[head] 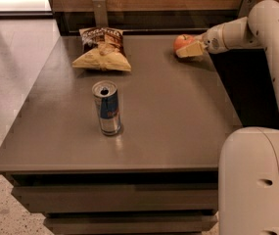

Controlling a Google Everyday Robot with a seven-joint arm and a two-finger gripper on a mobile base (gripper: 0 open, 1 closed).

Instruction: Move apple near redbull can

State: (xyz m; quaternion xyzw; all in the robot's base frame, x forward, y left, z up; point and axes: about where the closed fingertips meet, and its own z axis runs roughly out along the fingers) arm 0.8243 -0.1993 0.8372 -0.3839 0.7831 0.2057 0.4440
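The apple, round and red-orange, is at the far right of the table top, partly hidden behind my gripper. The gripper reaches in from the right and is closing around the apple, not yet shut on it; the apple is just above or on the surface; I cannot tell which. The redbull can, slim and blue-and-silver, stands upright near the middle of the table, well to the front left of the apple.
A yellow-brown chip bag lies at the back left of the grey table. A wooden wall runs behind the table. My white arm and base fill the right side.
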